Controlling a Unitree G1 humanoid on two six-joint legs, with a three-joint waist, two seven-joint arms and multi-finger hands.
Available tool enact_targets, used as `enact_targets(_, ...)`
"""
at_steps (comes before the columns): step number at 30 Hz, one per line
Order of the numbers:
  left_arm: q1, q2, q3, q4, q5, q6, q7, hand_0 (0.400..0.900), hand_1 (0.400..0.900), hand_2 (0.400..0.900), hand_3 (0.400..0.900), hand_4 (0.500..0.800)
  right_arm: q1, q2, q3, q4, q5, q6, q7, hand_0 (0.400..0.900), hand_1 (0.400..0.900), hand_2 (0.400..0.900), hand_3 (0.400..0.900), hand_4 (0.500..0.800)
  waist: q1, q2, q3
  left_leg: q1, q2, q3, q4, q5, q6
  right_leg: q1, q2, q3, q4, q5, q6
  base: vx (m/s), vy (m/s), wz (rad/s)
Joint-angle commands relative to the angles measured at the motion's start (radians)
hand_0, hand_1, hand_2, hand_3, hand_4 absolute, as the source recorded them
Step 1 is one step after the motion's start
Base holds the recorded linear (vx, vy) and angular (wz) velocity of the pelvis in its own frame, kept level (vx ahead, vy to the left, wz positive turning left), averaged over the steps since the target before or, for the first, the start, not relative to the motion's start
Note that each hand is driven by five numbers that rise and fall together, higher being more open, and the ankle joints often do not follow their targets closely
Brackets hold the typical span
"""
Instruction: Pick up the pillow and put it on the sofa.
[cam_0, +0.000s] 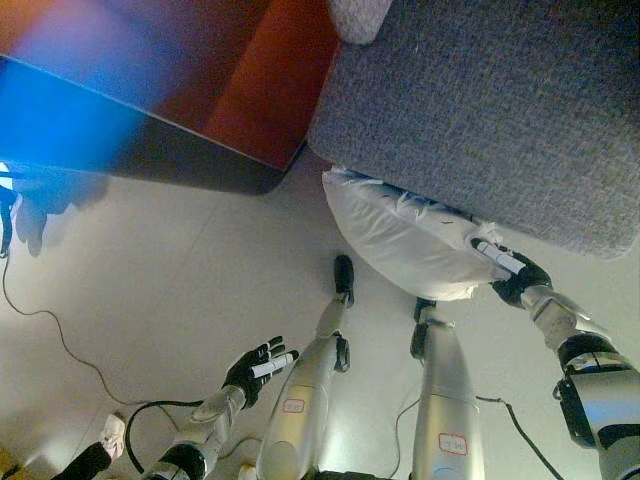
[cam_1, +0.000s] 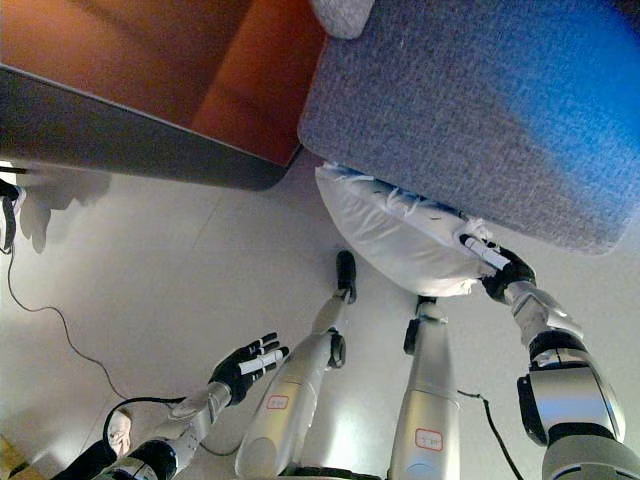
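A white pillow (cam_0: 405, 235) lies on the pale floor, leaning against the front of the grey sofa (cam_0: 480, 110). My right hand (cam_0: 512, 270) is at the pillow's right end, with its fingers curled round the pillow's corner. My left hand (cam_0: 258, 368) is open and empty, held low over the floor to the left, well away from the pillow.
A red-brown piece of furniture (cam_0: 250, 70) with a dark side stands at the upper left, next to the sofa. A pale cushion (cam_0: 358, 18) sits on the sofa at the top edge. A thin cable (cam_0: 40, 315) and a small pale object (cam_0: 112, 434) lie on the floor at the left.
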Motion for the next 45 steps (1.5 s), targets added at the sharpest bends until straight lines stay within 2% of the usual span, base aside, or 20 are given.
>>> enact_targets(1, 0.077, 0.004, 0.016, 0.060, 0.012, 0.000, -0.015, 0.900, 0.900, 0.900, 0.900, 0.800, 0.006, -0.065, -0.020, -0.098, 0.025, -0.054, 0.109, 0.400, 0.400, 0.400, 0.400, 0.500, -0.031, 0.017, 0.027, 0.083, -0.044, 0.011, 0.145, -0.226, -0.061, 0.144, 0.054, -0.044, -0.211, 0.055, 0.006, 0.06, -0.039, -0.01)
enact_targets(5, 0.077, 0.022, 0.045, 0.086, 0.033, 0.000, -0.031, 0.900, 0.900, 0.900, 0.900, 0.800, 0.067, -0.051, -0.032, -0.123, 0.009, -0.067, 0.180, 0.400, 0.400, 0.400, 0.400, 0.500, -0.038, -0.029, 0.027, 0.168, -0.033, 0.011, 0.143, -0.244, -0.059, 0.237, 0.054, -0.056, -0.231, 0.056, 0.009, 0.06, -0.054, -0.01)
enact_targets(13, 0.105, 0.053, 0.119, 0.149, 0.083, 0.006, -0.056, 0.900, 0.900, 0.900, 0.900, 0.800, 0.235, 0.008, -0.036, -0.267, -0.049, -0.075, 0.261, 0.400, 0.400, 0.400, 0.400, 0.500, -0.045, -0.135, -0.072, 0.326, 0.003, 0.030, 0.078, -0.261, -0.061, 0.414, 0.061, -0.062, -0.324, 0.073, 0.035, 0.10, -0.063, -0.06)
enact_targets(20, 0.155, 0.057, 0.184, 0.195, 0.119, 0.025, -0.064, 0.900, 0.900, 0.900, 0.900, 0.800, 0.353, -0.001, -0.041, -0.526, -0.116, 0.033, 0.265, 0.400, 0.400, 0.400, 0.400, 0.500, -0.063, -0.197, -0.161, 0.457, 0.018, 0.058, -0.020, -0.253, -0.062, 0.539, 0.070, -0.049, -0.424, 0.108, 0.064, 0.14, -0.024, -0.08)
enact_targets(24, 0.179, 0.054, 0.214, 0.220, 0.136, 0.032, -0.067, 0.900, 0.900, 0.900, 0.900, 0.800, 0.363, -0.045, -0.042, -0.659, -0.103, 0.110, 0.268, 0.400, 0.400, 0.400, 0.400, 0.500, -0.065, -0.230, -0.202, 0.505, 0.022, 0.066, -0.044, -0.257, -0.062, 0.589, 0.071, -0.047, -0.472, 0.130, 0.074, 0.11, -0.034, -0.02)
enact_targets(30, 0.202, 0.052, 0.238, 0.253, 0.160, 0.048, -0.060, 0.900, 0.900, 0.900, 0.900, 0.800, 0.294, -0.142, -0.051, -0.758, -0.049, 0.164, 0.274, 0.400, 0.400, 0.400, 0.400, 0.500, -0.054, -0.265, -0.252, 0.547, 0.026, 0.064, -0.049, -0.269, -0.058, 0.648, 0.083, -0.056, -0.487, 0.120, 0.067, 0.10, -0.032, 0.04)
enact_targets(33, 0.209, 0.050, 0.239, 0.256, 0.171, 0.066, -0.044, 0.900, 0.900, 0.900, 0.900, 0.800, 0.223, -0.218, -0.048, -0.745, -0.019, 0.198, 0.291, 0.400, 0.400, 0.400, 0.400, 0.500, -0.043, -0.279, -0.275, 0.568, 0.027, 0.056, -0.052, -0.277, -0.056, 0.679, 0.089, -0.060, -0.500, 0.115, 0.064, 0.10, -0.019, 0.09)
enact_targets(38, 0.220, 0.054, 0.239, 0.292, 0.201, 0.072, -0.039, 0.900, 0.900, 0.900, 0.900, 0.800, 0.039, -0.329, -0.008, -0.603, 0.056, 0.253, 0.332, 0.400, 0.400, 0.400, 0.400, 0.500, -0.011, -0.304, -0.314, 0.595, 0.032, 0.047, -0.052, -0.285, -0.058, 0.724, 0.095, -0.078, -0.512, 0.109, 0.059, 0.12, -0.031, 0.10)
enact_targets(42, 0.225, 0.058, 0.238, 0.322, 0.221, 0.070, -0.038, 0.900, 0.900, 0.900, 0.900, 0.800, -0.145, -0.379, 0.050, -0.473, 0.097, 0.274, 0.316, 0.400, 0.400, 0.400, 0.400, 0.500, 0.016, -0.327, -0.339, 0.614, 0.036, 0.043, -0.051, -0.290, -0.059, 0.759, 0.102, -0.087, -0.527, 0.107, 0.054, 0.13, -0.045, 0.08)
enact_targets(45, 0.227, 0.060, 0.238, 0.336, 0.228, 0.075, -0.034, 0.900, 0.900, 0.900, 0.900, 0.800, -0.256, -0.400, 0.085, -0.408, 0.125, 0.296, 0.264, 0.400, 0.400, 0.400, 0.400, 0.500, 0.032, -0.339, -0.352, 0.623, 0.036, 0.034, -0.051, -0.293, -0.058, 0.777, 0.110, -0.089, -0.534, 0.104, 0.050, 0.12, -0.045, 0.11)
